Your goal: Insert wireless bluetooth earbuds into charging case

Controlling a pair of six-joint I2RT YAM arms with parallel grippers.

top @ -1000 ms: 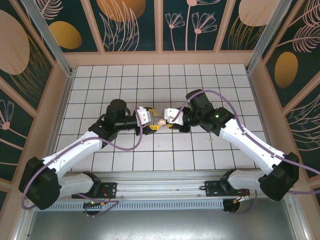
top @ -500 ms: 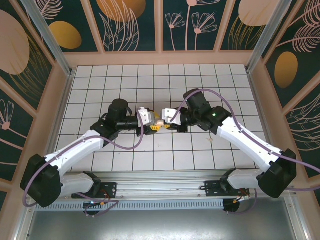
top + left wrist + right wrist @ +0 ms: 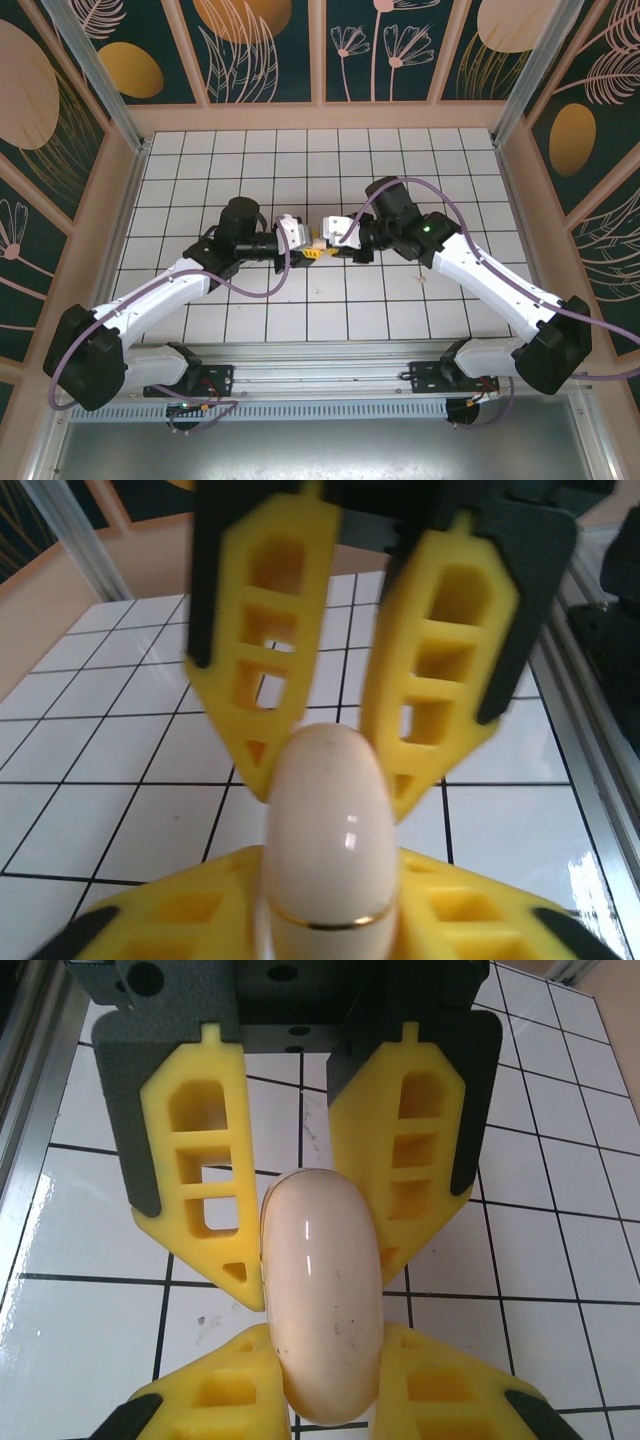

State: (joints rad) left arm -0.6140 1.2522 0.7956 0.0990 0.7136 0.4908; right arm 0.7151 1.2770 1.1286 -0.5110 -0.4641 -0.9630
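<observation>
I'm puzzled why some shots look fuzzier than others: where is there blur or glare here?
Left wrist view: the right gripper's fingers are smeared, the charging case sharper, glare on the white tiles at lower right. Right wrist view: crisp, a thin highlight streak on the case, a bright patch on the tiles at left. Top view: evenly lit, sharp.

The left arm [image 3: 150, 295] and right arm [image 3: 490, 275] have white links, black joints, purple cables and yellow ribbed jaws.

Robot test cell.
Gridded surface [image 3: 180, 170], leaf-print panels [image 3: 250, 60] at twelve o'clock, aluminium rail [image 3: 320, 358] and arm bases [image 3: 170, 365] at six.
</observation>
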